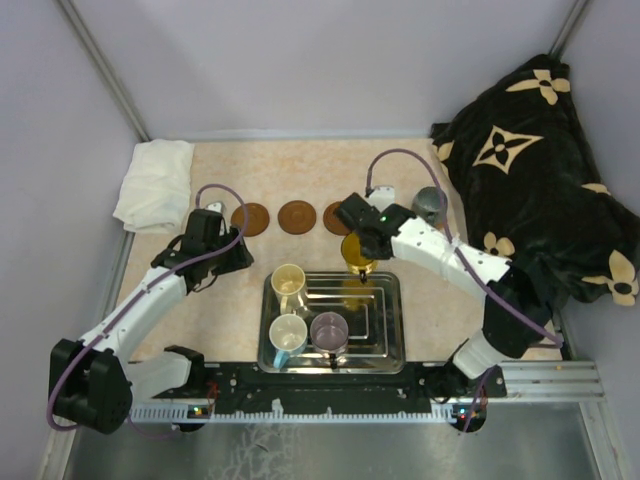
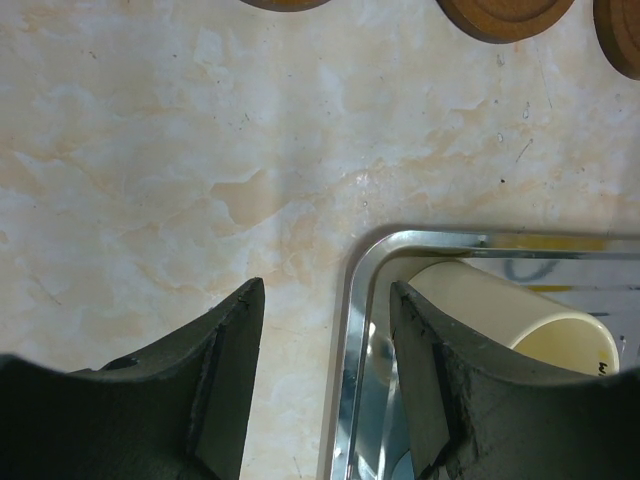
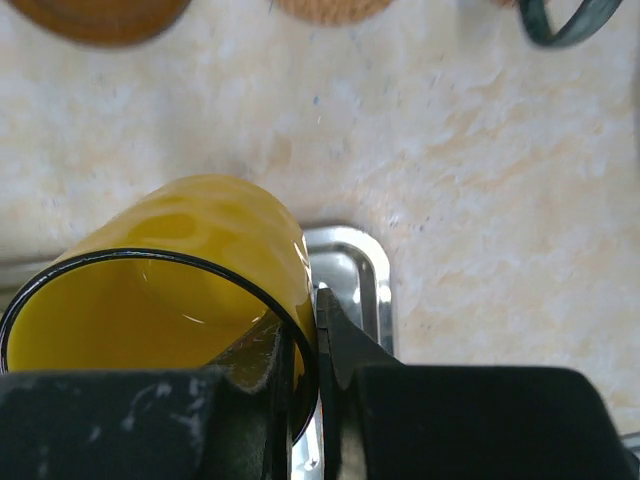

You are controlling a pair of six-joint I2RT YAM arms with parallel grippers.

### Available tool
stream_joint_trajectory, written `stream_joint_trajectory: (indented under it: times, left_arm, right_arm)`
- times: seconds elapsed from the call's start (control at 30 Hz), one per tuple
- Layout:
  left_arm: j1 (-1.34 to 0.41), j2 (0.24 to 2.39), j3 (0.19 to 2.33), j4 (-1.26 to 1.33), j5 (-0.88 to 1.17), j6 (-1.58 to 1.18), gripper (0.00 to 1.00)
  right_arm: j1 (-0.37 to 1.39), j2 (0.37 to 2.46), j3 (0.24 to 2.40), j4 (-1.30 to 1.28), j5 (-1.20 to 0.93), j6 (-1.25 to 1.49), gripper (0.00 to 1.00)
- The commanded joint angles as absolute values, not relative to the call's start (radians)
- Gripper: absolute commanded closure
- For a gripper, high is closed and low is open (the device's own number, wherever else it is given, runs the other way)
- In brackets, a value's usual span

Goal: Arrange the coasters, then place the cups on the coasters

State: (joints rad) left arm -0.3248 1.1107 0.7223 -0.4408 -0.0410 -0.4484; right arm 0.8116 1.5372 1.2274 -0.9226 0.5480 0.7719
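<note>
My right gripper (image 1: 362,246) (image 3: 305,322) is shut on the rim of the yellow cup (image 1: 357,254) (image 3: 170,270), one finger inside and one outside, over the far edge of the steel tray (image 1: 388,350) (image 3: 352,258). The cream cup (image 1: 288,280) (image 2: 500,310), the white cup with blue inside (image 1: 288,335) and the mauve cup (image 1: 329,330) stand in the tray. Three brown coasters (image 1: 250,218) (image 1: 297,216) (image 1: 335,217) lie in a row behind it. The grey-green cup (image 1: 430,205) (image 3: 560,20) stands at the right end. My left gripper (image 1: 238,262) (image 2: 325,320) is open and empty, in the air left of the tray's back left corner.
A folded white cloth (image 1: 155,182) lies at the back left. A black patterned cushion (image 1: 530,170) fills the right side. Grey walls close off the back and sides.
</note>
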Motion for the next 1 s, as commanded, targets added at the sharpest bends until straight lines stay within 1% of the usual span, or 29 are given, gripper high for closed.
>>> stream_joint_trajectory:
  times: [0.0, 0.2, 0.43, 0.7, 0.97]
  left_arm:
    - [-0.33, 1.105, 0.72, -0.416, -0.034, -0.448, 0.4]
    - [-0.329, 1.105, 0.721, -0.404, -0.031, -0.457, 0.41]
    - [-0.33, 1.136, 0.732, -0.402, -0.028, -0.458, 0.41]
    - [-0.329, 1.145, 0.75, -0.417, -0.044, -0.447, 0.41]
    - [-0.329, 1.152, 0.752, -0.419, -0.037, -0.454, 0.41]
  right_arm:
    - [0.682, 1.562, 1.371, -0.83, 0.571, 0.646, 1.0]
    - [0.528, 1.675, 1.525, -0.791, 0.499, 0.503, 1.0]
    - [0.428, 1.804, 1.64, -0.761, 0.431, 0.444, 1.0]
    - [0.364, 1.882, 1.688, -0.721, 0.366, 0.414, 1.0]
    - [0.325, 1.907, 1.68, -0.687, 0.317, 0.401, 1.0]
